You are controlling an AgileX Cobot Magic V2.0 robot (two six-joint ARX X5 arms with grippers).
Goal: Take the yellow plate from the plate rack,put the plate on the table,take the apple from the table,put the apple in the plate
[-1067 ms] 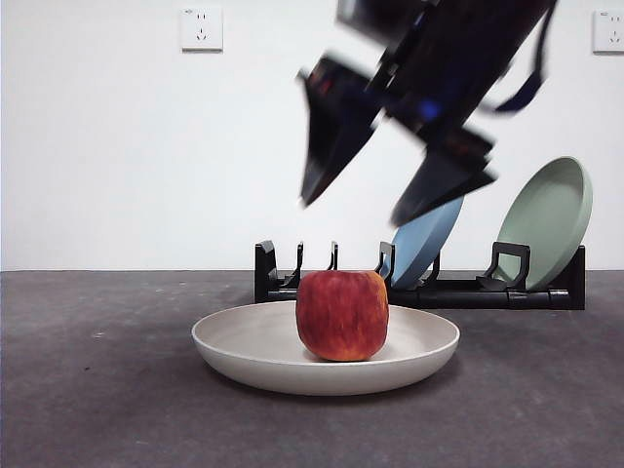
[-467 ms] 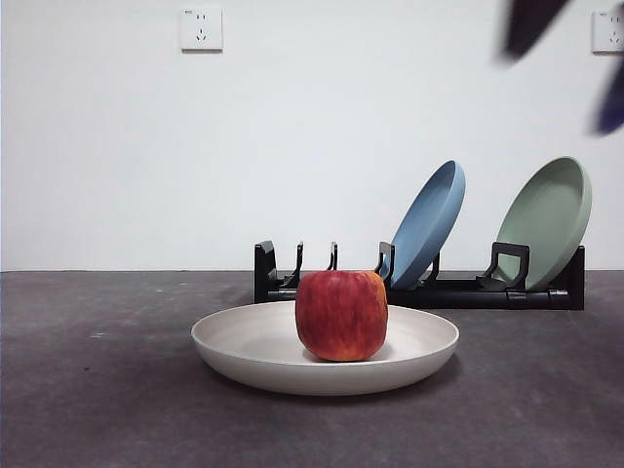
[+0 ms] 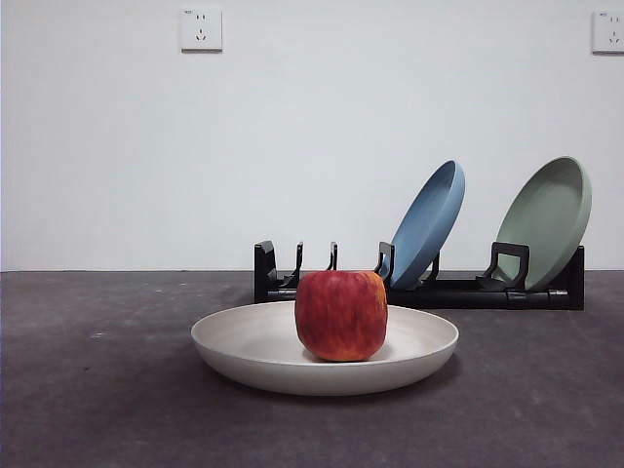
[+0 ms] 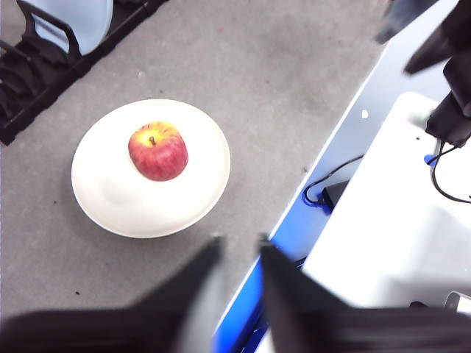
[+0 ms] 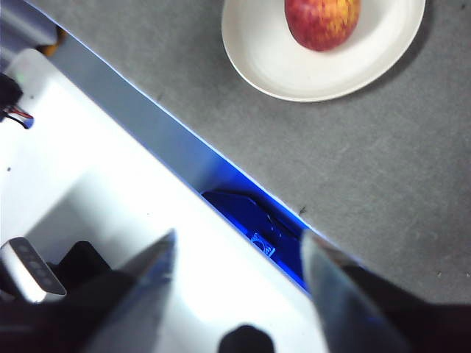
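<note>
The apple (image 3: 341, 315) stands upright in the middle of the yellow plate (image 3: 234, 349), which lies flat on the table (image 3: 97, 390) in front of the plate rack (image 3: 468, 292). No arm shows in the front view. In the left wrist view the apple (image 4: 157, 151) and plate (image 4: 132, 206) lie well ahead of my left gripper (image 4: 239, 250), whose jaws stand a narrow gap apart with nothing between them. My right gripper (image 5: 237, 254) is wide open and empty, back over the table's edge, far from the plate (image 5: 294, 70) and apple (image 5: 322, 22).
A blue plate (image 3: 426, 222) and a pale green plate (image 3: 551, 219) lean in the rack's right half. The rack (image 4: 44, 73) also shows in the left wrist view. A white bench (image 4: 397, 220) with cables lies beyond the table's blue edge.
The dark arm that hung open above the apple a second ago has risen up and to the right and left the front view. Apple and plate have not moved.
</note>
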